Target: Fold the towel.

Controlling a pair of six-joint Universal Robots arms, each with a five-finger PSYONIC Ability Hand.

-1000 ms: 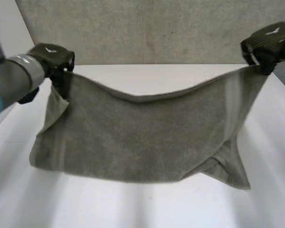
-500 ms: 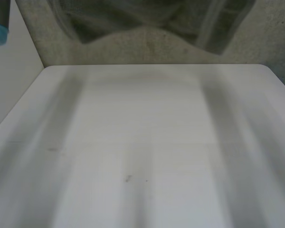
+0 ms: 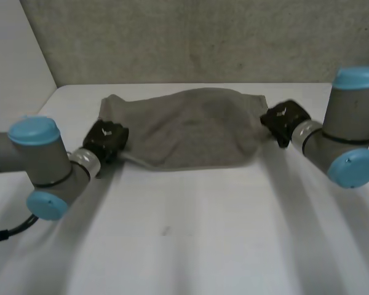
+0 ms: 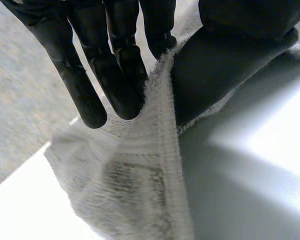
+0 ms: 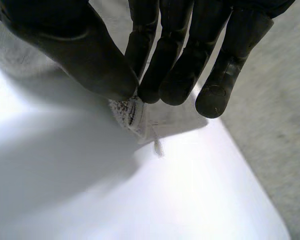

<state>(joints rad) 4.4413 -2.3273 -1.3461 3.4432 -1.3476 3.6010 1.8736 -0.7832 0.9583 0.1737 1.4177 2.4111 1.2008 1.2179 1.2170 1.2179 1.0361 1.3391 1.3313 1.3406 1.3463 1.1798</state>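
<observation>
Well back on the white table (image 3: 184,246), the grey-green towel (image 3: 190,126) lies on the surface, close to the far edge and the grey wall (image 3: 190,37) behind it. It stretches sideways between the two hands. Its cloth is loose and rumpled, with a soft bulge along the far edge and a fairly straight near edge.

The left hand (image 3: 106,140) sits at the towel's left end, nearer the near corner and low over the table. In the left wrist view its fingers (image 4: 112,75) lie on one side of the towel's hemmed edge and its thumb (image 4: 210,70) on the other. The edge is pinched between them, and the cloth fans out past the fingertips onto the table.

The right hand (image 3: 283,118) is at the towel's right end, nearer the far corner. In the right wrist view its thumb and fingers close together on a small tip of cloth, with a short thread hanging from it just above the table.

Both arms come in from the sides: the left arm (image 3: 43,160) bends near the table's left edge, and the right arm (image 3: 347,132) near its right edge.
</observation>
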